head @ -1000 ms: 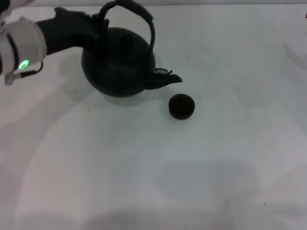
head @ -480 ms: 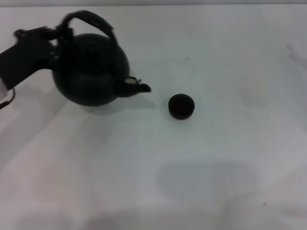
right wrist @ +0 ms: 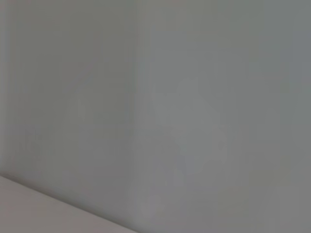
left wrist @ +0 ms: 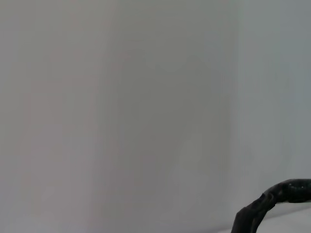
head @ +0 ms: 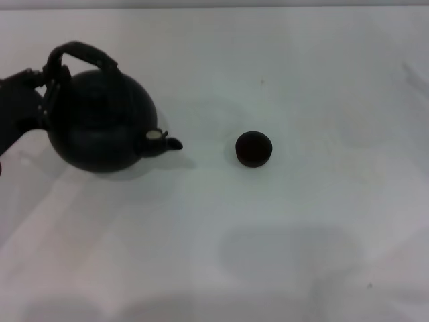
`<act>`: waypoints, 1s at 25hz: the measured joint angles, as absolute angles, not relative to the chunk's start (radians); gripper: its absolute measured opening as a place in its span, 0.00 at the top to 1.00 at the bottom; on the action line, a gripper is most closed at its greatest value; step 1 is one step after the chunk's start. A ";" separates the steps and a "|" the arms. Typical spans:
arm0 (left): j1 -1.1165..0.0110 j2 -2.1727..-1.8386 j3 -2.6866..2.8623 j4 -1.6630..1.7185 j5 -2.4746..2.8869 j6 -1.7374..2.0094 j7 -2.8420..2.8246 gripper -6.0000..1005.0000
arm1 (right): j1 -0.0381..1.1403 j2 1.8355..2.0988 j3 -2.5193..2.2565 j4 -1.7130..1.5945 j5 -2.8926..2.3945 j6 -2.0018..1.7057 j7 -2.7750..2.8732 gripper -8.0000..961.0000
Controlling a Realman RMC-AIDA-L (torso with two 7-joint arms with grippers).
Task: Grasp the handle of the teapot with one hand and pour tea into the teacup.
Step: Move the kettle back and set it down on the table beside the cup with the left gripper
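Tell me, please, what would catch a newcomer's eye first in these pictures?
The big round black teapot dominates the left of the white table, its spout aimed toward the robot's right. The left claw meets its arched handle at the left end. The small black teacup stands alone near the centre, well clear of the spout.

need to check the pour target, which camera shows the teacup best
The head view: the teacup sits whole and unobstructed on the white table, off to the side the teapot's spout points toward, with a clear gap between them. The left wrist view shows only a bit of the black handle, no cup. The right wrist view shows no cup either.
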State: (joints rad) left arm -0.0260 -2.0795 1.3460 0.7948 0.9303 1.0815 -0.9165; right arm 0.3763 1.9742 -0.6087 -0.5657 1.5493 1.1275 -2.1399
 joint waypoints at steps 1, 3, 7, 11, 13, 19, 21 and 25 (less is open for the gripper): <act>-0.023 -2.080 1.346 0.784 0.930 1.084 -0.905 0.87 | 0.376 1.974 -0.609 -0.566 1.549 1.127 -2.140 0.12; -0.018 -2.080 1.346 0.768 0.928 1.093 -0.888 0.87 | 0.376 1.974 -0.609 -0.563 1.548 1.127 -2.139 0.12; -0.017 -2.076 1.345 0.715 0.906 1.109 -0.852 0.87 | 0.376 1.975 -0.615 -0.560 1.545 1.127 -2.138 0.12; -0.020 -2.076 1.337 0.679 0.899 1.125 -0.809 0.87 | 0.376 1.980 -0.622 -0.559 1.541 1.127 -2.138 0.12; -0.023 -2.075 1.332 0.662 0.899 1.131 -0.799 0.87 | 0.376 1.982 -0.623 -0.558 1.538 1.127 -2.138 0.12; -0.029 -2.074 1.299 0.616 0.898 1.152 -0.766 0.87 | 0.371 1.984 -0.635 -0.562 1.528 1.131 -2.130 0.12; -0.035 -2.074 1.284 0.592 0.897 1.163 -0.752 0.87 | 0.369 1.984 -0.640 -0.565 1.522 1.132 -2.128 0.12; -0.057 -2.074 1.267 0.543 0.896 1.174 -0.729 0.87 | 0.367 1.985 -0.640 -0.564 1.521 1.132 -2.128 0.12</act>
State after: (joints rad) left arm -0.0567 -2.0738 1.2665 0.5429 0.8964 1.1742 -0.7295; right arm 0.3665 1.9849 -0.6403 -0.5637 1.5214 1.1323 -2.1279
